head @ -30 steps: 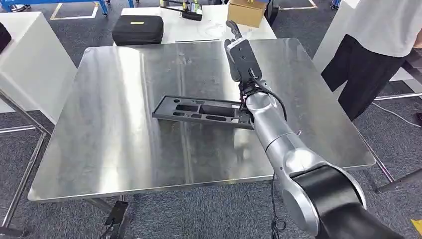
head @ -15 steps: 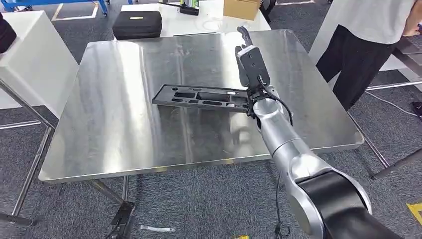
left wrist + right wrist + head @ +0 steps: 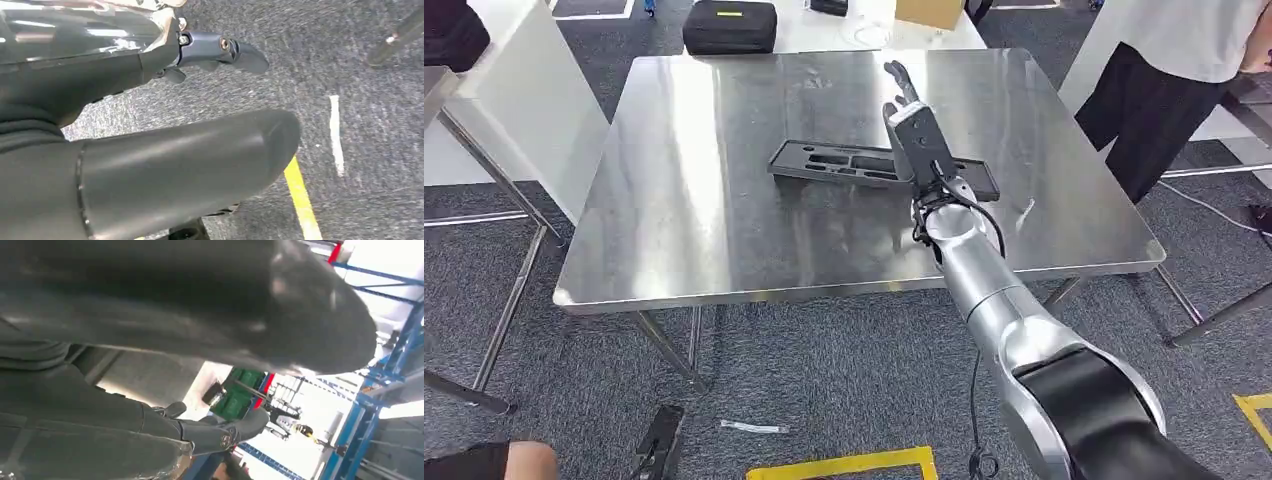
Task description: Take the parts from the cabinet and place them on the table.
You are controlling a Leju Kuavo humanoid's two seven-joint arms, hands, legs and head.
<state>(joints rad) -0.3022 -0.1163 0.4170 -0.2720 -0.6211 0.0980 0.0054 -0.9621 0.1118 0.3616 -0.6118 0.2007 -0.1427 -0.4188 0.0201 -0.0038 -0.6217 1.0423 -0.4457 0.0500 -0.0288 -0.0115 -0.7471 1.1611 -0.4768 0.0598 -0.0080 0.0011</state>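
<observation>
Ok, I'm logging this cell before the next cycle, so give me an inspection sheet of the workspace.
Surface: steel table, shiny, bare around the part.
Job's things: black tray-like part lying flat on the table.
Clutter: nothing seen on the steel table; black case on the white table behind.
Hands: right hand raised over the part, fingers extended, holding nothing; left hand hangs over carpet, holding nothing.
Cables: black cable at the right wrist.
Surroundings: person standing at far right; yellow floor tape.

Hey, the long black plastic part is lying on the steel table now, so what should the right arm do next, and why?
Probably draw the right hand back toward the body: the long black plastic part lies flat on the steel table, and the hand above it looks empty.
</observation>
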